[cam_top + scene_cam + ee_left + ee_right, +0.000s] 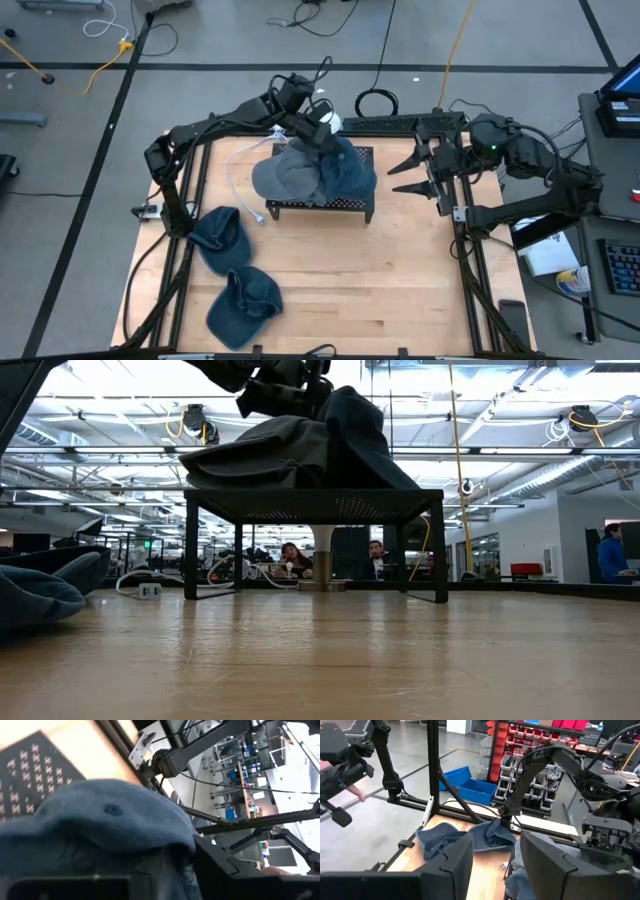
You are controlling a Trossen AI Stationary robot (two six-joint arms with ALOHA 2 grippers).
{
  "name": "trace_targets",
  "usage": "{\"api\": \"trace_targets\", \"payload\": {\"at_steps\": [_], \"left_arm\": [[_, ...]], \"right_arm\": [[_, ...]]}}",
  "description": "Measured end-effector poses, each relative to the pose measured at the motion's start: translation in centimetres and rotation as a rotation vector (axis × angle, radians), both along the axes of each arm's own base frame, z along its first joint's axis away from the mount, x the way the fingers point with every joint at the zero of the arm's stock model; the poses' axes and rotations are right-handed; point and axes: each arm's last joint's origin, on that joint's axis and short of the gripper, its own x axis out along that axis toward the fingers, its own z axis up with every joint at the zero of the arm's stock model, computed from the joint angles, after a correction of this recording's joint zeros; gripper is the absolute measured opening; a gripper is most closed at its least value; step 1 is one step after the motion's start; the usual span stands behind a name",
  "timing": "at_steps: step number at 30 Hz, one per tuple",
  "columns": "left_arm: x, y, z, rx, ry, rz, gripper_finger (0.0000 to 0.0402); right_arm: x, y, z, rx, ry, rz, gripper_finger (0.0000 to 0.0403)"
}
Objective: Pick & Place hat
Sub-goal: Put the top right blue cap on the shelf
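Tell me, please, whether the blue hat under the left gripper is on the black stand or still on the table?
On the stand: the blue hat lies atop the black stand beside a grey hat, with the left gripper directly above it.

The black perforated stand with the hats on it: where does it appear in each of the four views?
High view: the stand is at the middle of the table's back edge.
Low view: it fills the middle, legs on the table, hats on top.
Left wrist view: only a corner of its perforated top shows, upper left.
Right wrist view: not clearly visible.
Shared landmark: the blue hat on the stand.
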Motion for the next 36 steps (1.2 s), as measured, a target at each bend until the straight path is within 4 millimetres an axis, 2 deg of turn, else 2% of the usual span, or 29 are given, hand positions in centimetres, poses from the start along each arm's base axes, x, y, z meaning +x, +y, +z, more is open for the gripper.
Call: {"api": "trace_targets", "payload": {"at_steps": [11,21,24,27,31,36], "left_arm": [[-1.1,0.7,0.1,-0.101,0.074,0.069,0.018],[-3.7,0.9,3.3,-0.013,0.042,0.218,0.0165],[-4.2,0.4,4.2,0.002,0.017,0.215,0.0157],[-4.2,-0.8,5.6,0.07,-0.059,0.169,0.0153],[-4.4,-2.4,7.7,0.198,-0.198,0.102,0.0155],[-5.3,-4.3,10.2,0.246,-0.325,0.037,0.0168]], "right_arm": [[0.1,0.0,-0.1,-0.028,-0.005,0.006,0.0155],[0.1,0.0,-0.1,-0.051,-0.013,0.005,0.0155],[0.3,-0.3,-0.5,-0.06,0.016,-0.093,0.0155],[1.7,-0.8,-2.2,-0.051,0.048,-0.182,0.0155],[4.6,-1.9,-5.8,-0.03,0.059,-0.226,0.0155],[7.2,-4.9,-9.8,0.004,0.022,-0.326,0.0155]]}}
